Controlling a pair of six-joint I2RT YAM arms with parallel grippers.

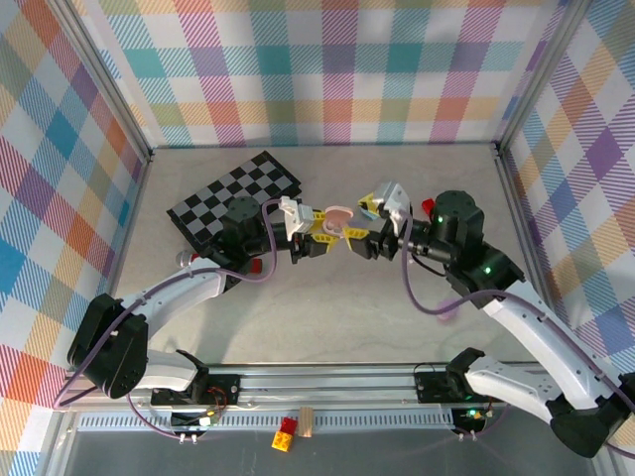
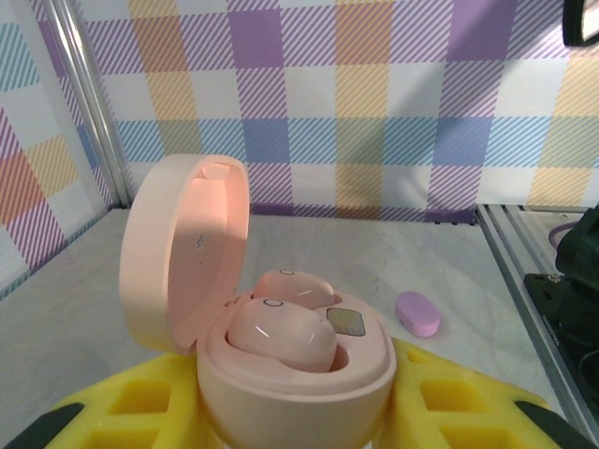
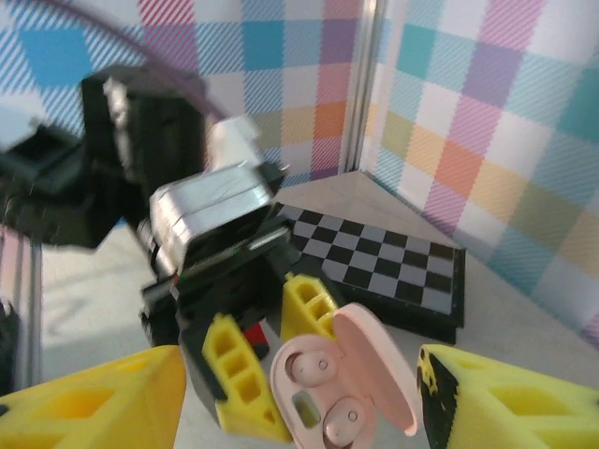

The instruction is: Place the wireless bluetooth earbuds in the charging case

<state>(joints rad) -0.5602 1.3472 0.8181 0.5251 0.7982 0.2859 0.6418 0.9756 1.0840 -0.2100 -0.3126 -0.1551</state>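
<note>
A pink charging case stands with its lid swung open, clamped between the yellow fingers of my left gripper. Two pink earbuds sit side by side in its wells. In the right wrist view the same case shows both earbuds seated. My right gripper is open, its yellow fingers spread wide to either side of the case and clear of it. From above, the left gripper and the right gripper meet at the case in mid-table.
A black-and-white checkerboard lies at the back left, behind the left arm. A red block rests on the table under the left gripper. A small purple oval piece lies on the table to the right. Plaid walls enclose three sides.
</note>
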